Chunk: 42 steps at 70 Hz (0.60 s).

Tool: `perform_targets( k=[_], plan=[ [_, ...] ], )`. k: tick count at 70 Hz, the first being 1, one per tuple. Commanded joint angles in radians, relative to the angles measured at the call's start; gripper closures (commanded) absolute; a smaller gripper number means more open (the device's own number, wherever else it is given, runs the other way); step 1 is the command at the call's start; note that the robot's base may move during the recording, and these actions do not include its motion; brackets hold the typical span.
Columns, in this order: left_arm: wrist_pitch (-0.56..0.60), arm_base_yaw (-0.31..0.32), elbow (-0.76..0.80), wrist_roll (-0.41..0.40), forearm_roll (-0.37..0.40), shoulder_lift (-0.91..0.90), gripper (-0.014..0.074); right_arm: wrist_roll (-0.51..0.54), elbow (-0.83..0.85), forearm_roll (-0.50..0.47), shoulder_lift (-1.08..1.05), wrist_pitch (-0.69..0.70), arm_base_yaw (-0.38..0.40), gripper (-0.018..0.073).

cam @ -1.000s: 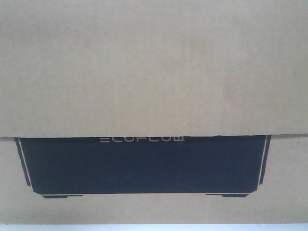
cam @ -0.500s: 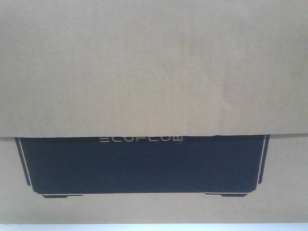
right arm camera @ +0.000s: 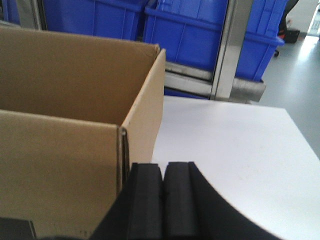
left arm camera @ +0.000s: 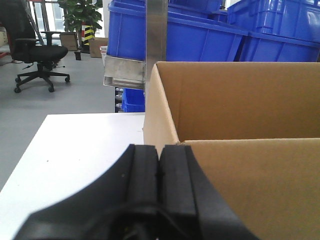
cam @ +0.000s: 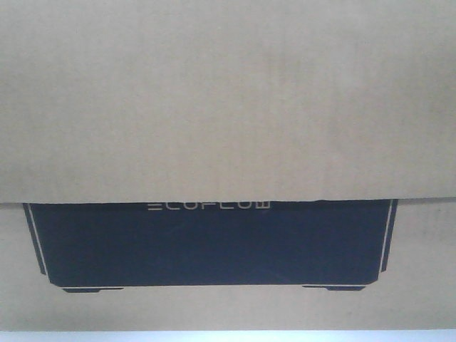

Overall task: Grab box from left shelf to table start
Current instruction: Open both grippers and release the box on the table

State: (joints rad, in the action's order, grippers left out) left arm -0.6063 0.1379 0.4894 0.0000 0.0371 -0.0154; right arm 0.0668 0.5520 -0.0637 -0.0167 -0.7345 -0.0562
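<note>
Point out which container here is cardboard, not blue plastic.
The open-topped brown box on the white table; the blue bins behind it are all plastic.

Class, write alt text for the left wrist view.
A shut black left gripper fills the foreground beside an open brown box on a white table. Behind stand blue bins, a metal shelf post and an office chair.

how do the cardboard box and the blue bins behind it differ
The box is brown corrugated cardboard with thin walls; the blue bins are glossy moulded plastic with thick rims. The box sits on the white table; the bins stand stacked behind it, among metal uprights. Both are open-topped containers.
</note>
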Motion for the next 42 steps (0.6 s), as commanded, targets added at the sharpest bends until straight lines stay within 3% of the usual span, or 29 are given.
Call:
perform_targets(
  k=[1,42],
  plan=[
    [0.09,0.004,0.022,0.0,0.003,-0.006,0.0691,-0.003,0.023,0.004,0.001,0.135,-0.001,0.0501],
    [0.088,0.004,0.022,0.0,0.005,-0.006,0.0691,-0.003,0.023,0.004,0.001,0.137,-0.001,0.0501]
  ],
)
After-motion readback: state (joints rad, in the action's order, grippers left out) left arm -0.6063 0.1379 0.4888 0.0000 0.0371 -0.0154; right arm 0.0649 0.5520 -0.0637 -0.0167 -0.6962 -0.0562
